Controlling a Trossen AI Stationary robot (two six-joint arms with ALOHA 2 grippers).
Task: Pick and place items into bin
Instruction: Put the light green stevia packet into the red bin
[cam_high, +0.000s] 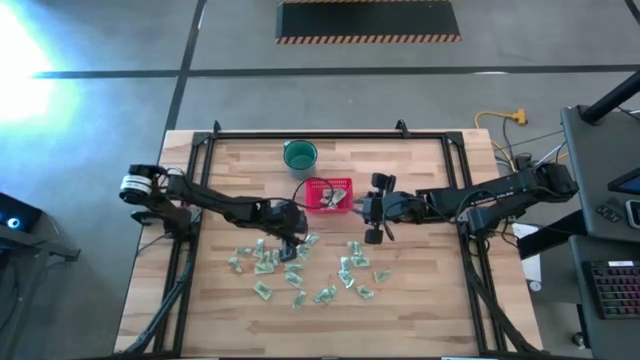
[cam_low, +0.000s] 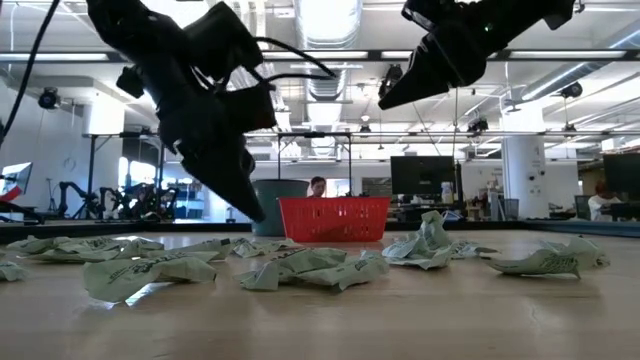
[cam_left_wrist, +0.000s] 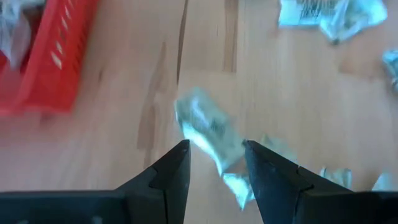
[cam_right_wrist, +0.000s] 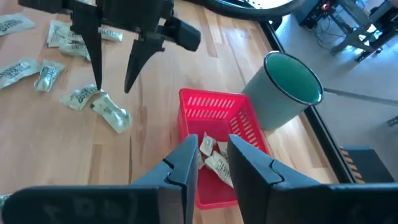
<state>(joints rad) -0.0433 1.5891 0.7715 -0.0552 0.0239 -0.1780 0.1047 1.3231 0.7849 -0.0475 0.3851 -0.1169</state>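
Below the left hand, fingers spread and empty, pale green-and-white crinkled wrapped pieces lie scattered on the wooden plank counter. Just beyond that hand stands the small square red mesh plastic basket; the right hand hovers over it, fingers parted around nothing, partly hiding pieces inside. Past the basket sits a round dark green cup; a blurry workshop lies beyond.
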